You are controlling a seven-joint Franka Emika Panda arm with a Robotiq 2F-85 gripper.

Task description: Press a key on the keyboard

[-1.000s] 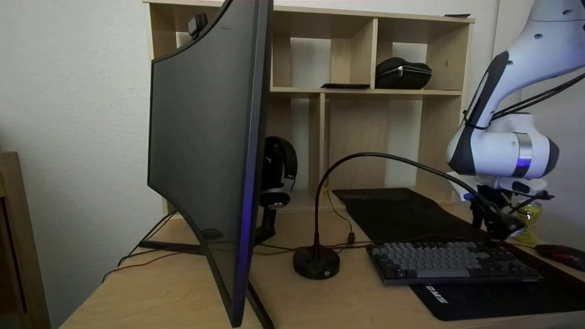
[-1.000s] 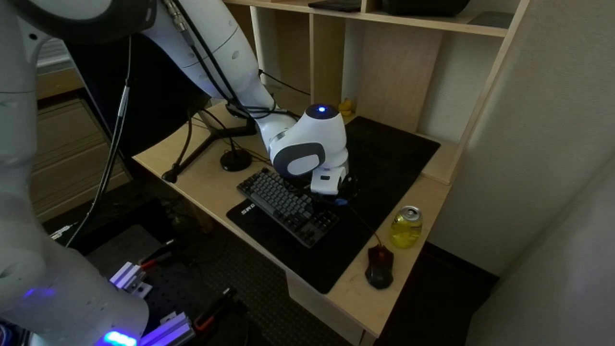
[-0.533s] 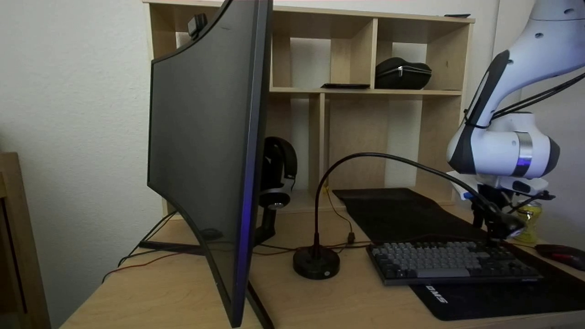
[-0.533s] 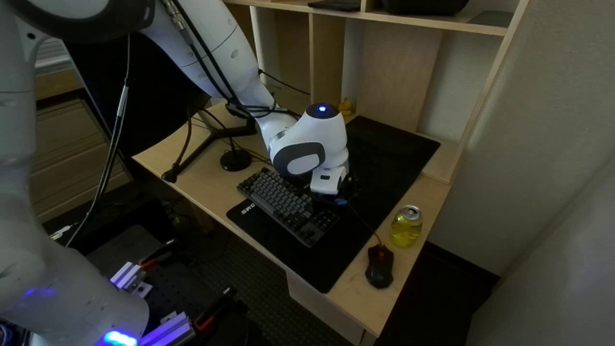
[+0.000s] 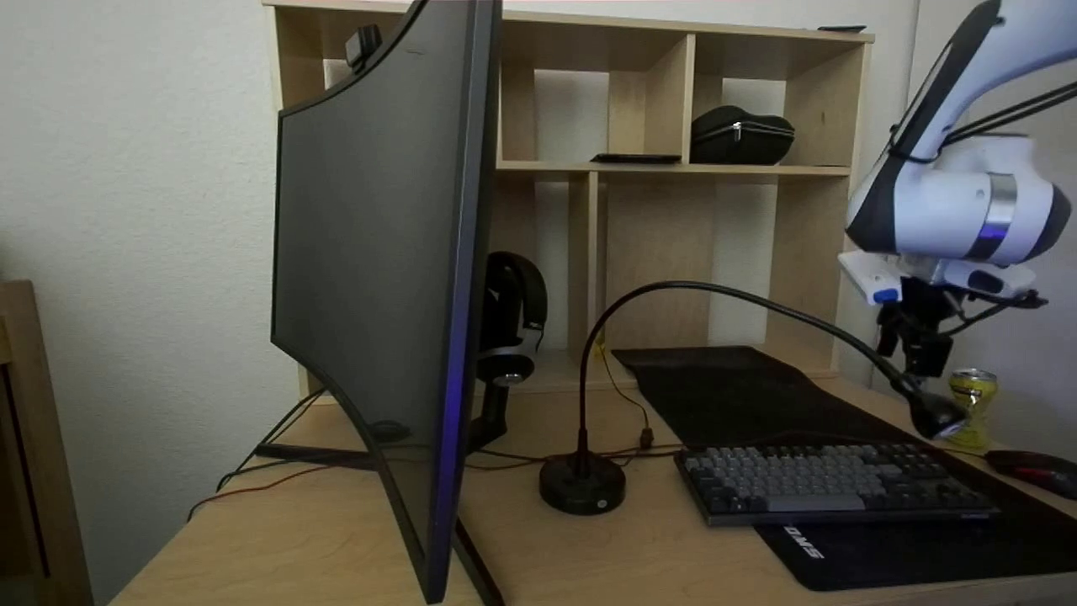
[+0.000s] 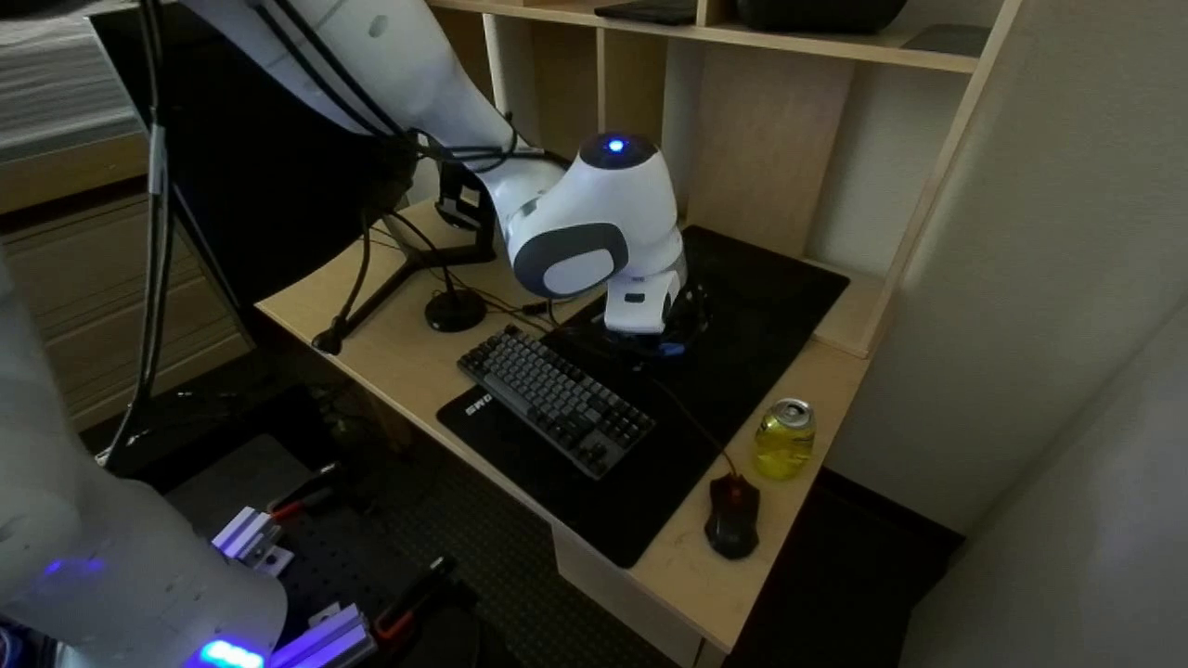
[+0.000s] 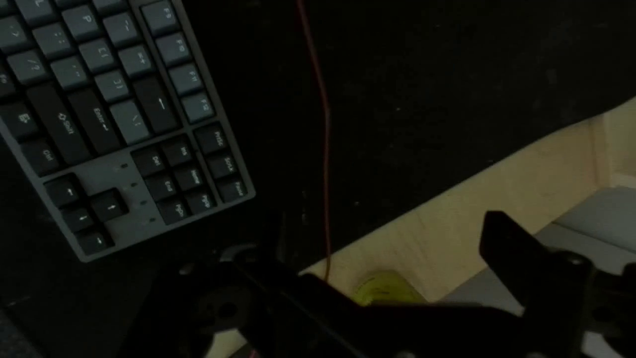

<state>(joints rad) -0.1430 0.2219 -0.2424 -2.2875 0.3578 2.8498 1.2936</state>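
Observation:
The keyboard (image 5: 808, 480) lies flat on the desk, partly on the black mat, grey-bodied with dark and bluish-grey keys. It shows whole in an exterior view (image 6: 557, 394); in the wrist view its arrow-key end (image 7: 134, 174) is at the upper left. My gripper (image 5: 909, 353) hangs in the air above the mat, clear of the keys and behind the keyboard's arrow-key end. In the wrist view the gripper (image 7: 385, 231) has its dark fingers wide apart with nothing between them. The left finger is hard to make out against the mat. In an exterior view the wrist mostly hides the fingers.
A gooseneck lamp (image 5: 582, 484) arches over the keyboard; its head (image 5: 936, 417) is close to my gripper in that view. A yellow can (image 6: 785, 441) and a mouse (image 6: 733, 515) stand beside the mat (image 6: 752, 288). A large monitor (image 5: 379, 252) and a shelf (image 5: 639, 172) border the desk.
My arm and gripper have risen off the keyboard and shifted slightly away from it, toward the back. The arrow-key end is now uncovered. The keyboard has not moved.

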